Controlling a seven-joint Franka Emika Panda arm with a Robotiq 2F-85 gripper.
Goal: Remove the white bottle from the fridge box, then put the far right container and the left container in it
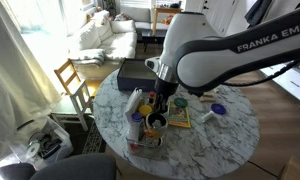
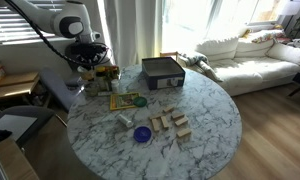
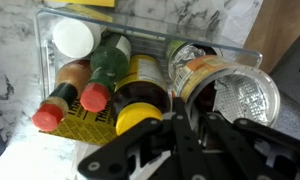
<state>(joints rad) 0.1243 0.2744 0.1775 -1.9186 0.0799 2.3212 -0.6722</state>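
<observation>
The fridge box (image 3: 150,20) is a clear bin at the table's edge, also seen in an exterior view (image 1: 144,142). It holds several bottles and jars. The white bottle (image 3: 72,38) stands at its far end and is lower than the bottles beside it. My gripper (image 3: 188,120) hangs over the box's other end, with its fingers close together on the rim of a round tin (image 3: 230,92) that has a shiny inside and a tan label. The tin is tilted over that end of the box. The gripper also shows in both exterior views (image 1: 162,103) (image 2: 91,66).
A dark grey box (image 2: 162,72) sits at the table's far side. A green lid on a yellow mat (image 2: 125,100), a purple disc (image 2: 142,134), several wooden blocks (image 2: 170,123) and a small pale item (image 2: 123,119) lie mid-table. Chairs stand beside the table.
</observation>
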